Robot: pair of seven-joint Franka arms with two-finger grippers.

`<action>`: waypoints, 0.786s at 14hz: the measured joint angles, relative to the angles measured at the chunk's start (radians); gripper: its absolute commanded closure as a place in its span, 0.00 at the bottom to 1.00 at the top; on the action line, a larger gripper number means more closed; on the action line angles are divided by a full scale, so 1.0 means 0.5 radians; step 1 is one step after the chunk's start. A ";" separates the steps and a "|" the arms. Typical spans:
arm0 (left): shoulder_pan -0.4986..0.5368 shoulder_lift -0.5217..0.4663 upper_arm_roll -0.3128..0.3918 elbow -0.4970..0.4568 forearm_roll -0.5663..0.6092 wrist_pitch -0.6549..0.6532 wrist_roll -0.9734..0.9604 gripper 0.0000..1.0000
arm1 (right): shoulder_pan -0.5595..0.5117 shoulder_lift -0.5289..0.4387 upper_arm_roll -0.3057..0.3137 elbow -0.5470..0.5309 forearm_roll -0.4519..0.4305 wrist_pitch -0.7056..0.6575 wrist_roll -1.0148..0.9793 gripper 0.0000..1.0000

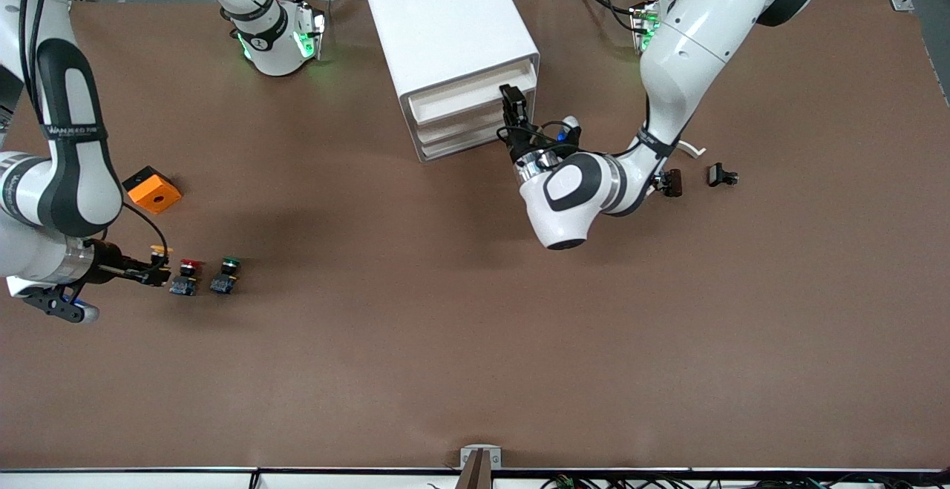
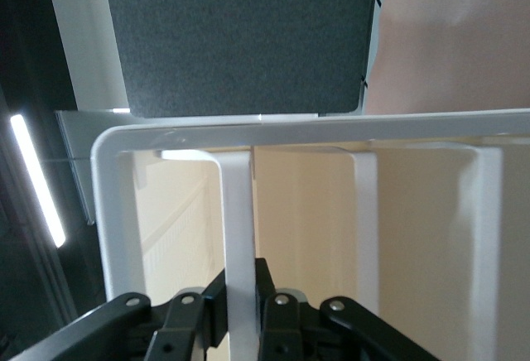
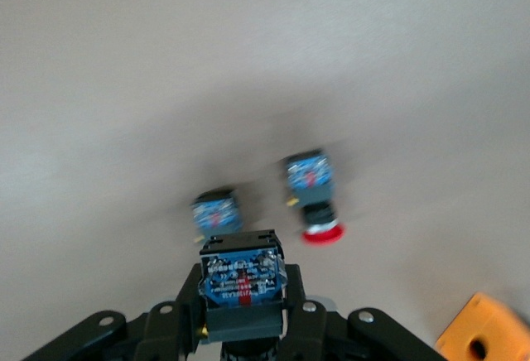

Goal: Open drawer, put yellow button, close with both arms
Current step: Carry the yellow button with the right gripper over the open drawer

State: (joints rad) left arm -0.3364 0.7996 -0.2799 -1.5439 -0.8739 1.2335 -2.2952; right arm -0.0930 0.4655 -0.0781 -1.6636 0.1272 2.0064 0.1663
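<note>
Now I see my left pincer (image 1: 513, 103) clamped on the drawer (image 1: 475, 92) front edge, right pincer (image 1: 157, 272) gripping the yellow button (image 1: 159, 251), red button (image 1: 185, 277) at its three o'clock.

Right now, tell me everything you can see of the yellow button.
The yellow button is tiny: a round yellow-orange cap and a blue base with a printed label. It looks plastic. The right gripper is shut on it and holds it above the brown table, at the right arm's end, beside the red button. Only the gripper's fingers touch it.
</note>
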 measured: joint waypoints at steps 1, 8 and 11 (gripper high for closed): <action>0.041 0.000 0.001 0.002 0.000 0.002 0.000 0.93 | 0.042 -0.035 0.001 0.000 0.001 -0.042 0.099 1.00; 0.304 0.001 0.005 0.046 -0.062 0.091 0.000 0.91 | 0.469 -0.194 0.010 -0.010 0.012 -0.233 0.871 1.00; 0.409 0.002 0.006 0.059 -0.085 0.125 0.000 0.90 | 0.774 -0.303 0.015 -0.010 0.014 -0.257 1.277 1.00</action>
State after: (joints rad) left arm -0.1321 0.8007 -0.2771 -1.5146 -0.9166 1.2960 -2.2954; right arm 0.2938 0.3141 -0.0708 -1.6688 0.1342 1.8780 0.8048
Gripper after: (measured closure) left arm 0.894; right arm 0.595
